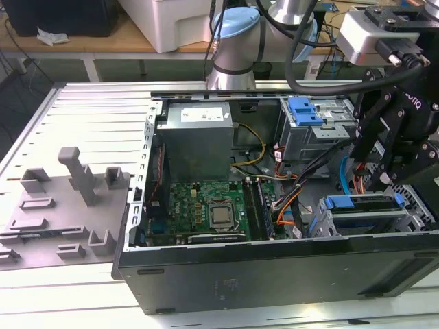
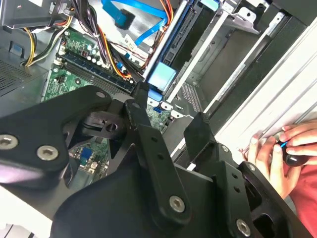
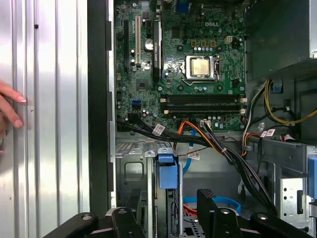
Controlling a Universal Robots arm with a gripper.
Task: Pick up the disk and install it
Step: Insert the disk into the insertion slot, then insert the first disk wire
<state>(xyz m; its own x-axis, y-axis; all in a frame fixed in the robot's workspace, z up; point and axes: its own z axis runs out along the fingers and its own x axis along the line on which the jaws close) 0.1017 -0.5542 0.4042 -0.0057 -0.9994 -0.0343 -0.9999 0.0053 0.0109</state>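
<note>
The disk [image 1: 363, 203] stands on edge in a silver bay at the corner of the open computer case, at the exterior view's right, with its blue bracket uppermost. My black gripper [image 1: 384, 181] hangs just above it. In both wrist views the blue bracket end of the disk [image 3: 167, 173] [image 2: 161, 77] lies in line with the gap of the gripper [image 3: 171, 206] [image 2: 171, 121]. The fingers [image 3: 134, 206] are spread to either side of the disk's edge, with a visible gap on each side. The gripper is open and holds nothing.
Inside the case [image 1: 274, 274] are a green motherboard [image 1: 206, 209], a grey power-supply box [image 1: 197, 137], a silver drive cage with a blue latch [image 1: 305, 113] and loose cables [image 3: 233, 153]. A person's hand [image 2: 277, 148] [image 3: 10, 106] rests on the ribbed table beside the case. A grey fixture [image 1: 62, 212] lies at the exterior view's left.
</note>
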